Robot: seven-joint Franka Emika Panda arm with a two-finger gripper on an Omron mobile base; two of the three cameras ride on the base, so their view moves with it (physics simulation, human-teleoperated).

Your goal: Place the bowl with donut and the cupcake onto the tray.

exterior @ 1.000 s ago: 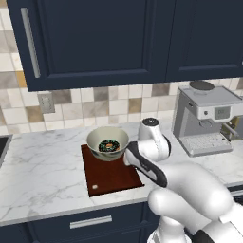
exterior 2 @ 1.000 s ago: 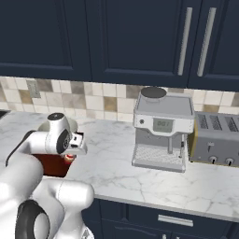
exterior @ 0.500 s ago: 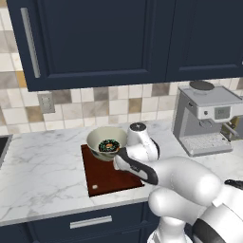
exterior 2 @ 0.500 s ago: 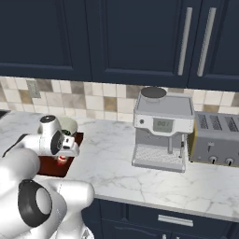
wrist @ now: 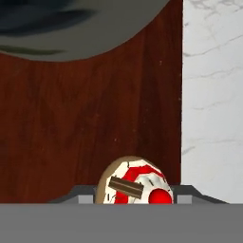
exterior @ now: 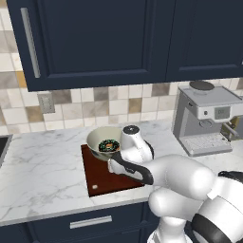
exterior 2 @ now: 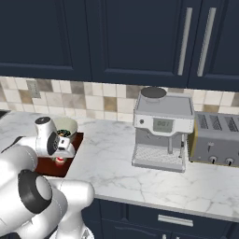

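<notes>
The pale grey-green bowl (exterior: 100, 138) sits on the back of the dark reddish-brown tray (exterior: 102, 179), and the chocolate-iced donut (exterior: 109, 144) lies inside it. My gripper (exterior 2: 60, 157) points down over the tray's right part, shut on the small cupcake (exterior 2: 59, 160) with its red-and-white topping. In the hand view the cupcake (wrist: 135, 184) sits between my fingers just above the tray (wrist: 95, 118), near its right edge, with the bowl's rim (wrist: 71, 28) beyond it. From the left base view my hand hides the cupcake.
A silver coffee machine (exterior: 207, 118) stands on the marble counter to the right of the tray. Beyond it is a toaster (exterior 2: 217, 137). The white marble (wrist: 213, 104) begins right beside the tray's edge. A sink edge (exterior: 2, 148) shows at far left.
My hand has carried the cupcake leftward and down over the tray, ending close beside the bowl. The bowl and tray have not moved.
</notes>
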